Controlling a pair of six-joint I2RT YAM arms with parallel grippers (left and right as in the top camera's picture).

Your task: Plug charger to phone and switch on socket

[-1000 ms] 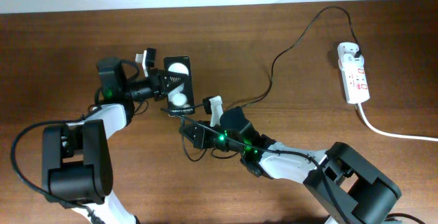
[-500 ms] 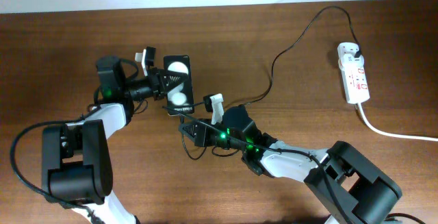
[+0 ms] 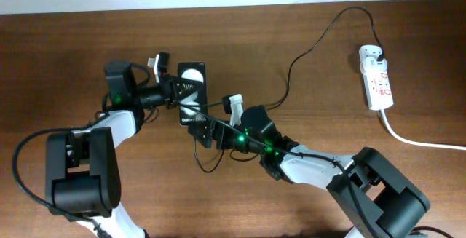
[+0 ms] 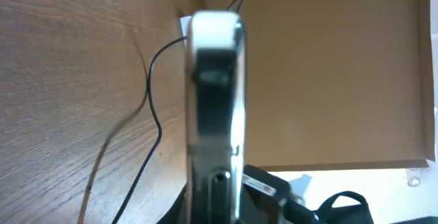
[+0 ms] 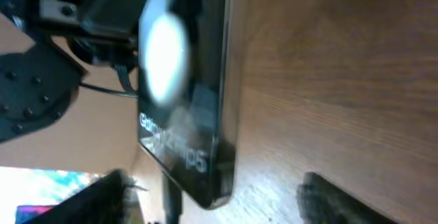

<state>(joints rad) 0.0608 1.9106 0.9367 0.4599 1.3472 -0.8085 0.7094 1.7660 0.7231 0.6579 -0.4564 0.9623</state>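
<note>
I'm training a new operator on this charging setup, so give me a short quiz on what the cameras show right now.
1. True or false: the charger's plug sits in the socket.
2. What holds the phone? A the left hand; B the socket; C nothing, it lies flat.
3. Which view shows white text on the phone's screen?
Key: 1 true; 2 A; 3 the right wrist view.
</note>
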